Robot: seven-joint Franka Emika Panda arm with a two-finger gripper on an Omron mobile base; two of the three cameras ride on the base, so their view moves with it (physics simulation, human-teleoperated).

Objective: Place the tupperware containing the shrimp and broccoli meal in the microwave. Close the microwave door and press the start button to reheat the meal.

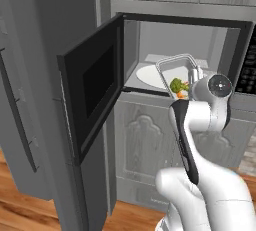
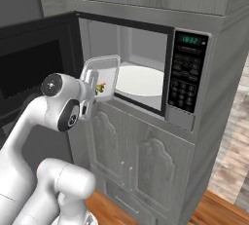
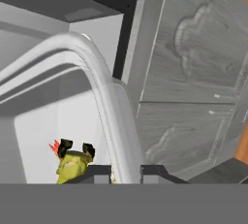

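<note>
Pincer (image 3: 125,172) is clenched on the near rim of the tub (image 1: 176,68), which hangs tilted at the mouth of the microwave (image 2: 146,53), just short of the turntable (image 2: 138,80); broccoli (image 1: 176,85) and shrimp (image 1: 180,94) sit at its low end by the fingers. From the pincer the plate lies at about 10 o'clock in the left base view, further inside; the door (image 1: 92,82) stands wide at 9 o'clock, so the way in looks free.

Grey wood-grain cabinets (image 2: 146,165) with arched panel doors, over a warm wooden floor (image 1: 30,215).
</note>
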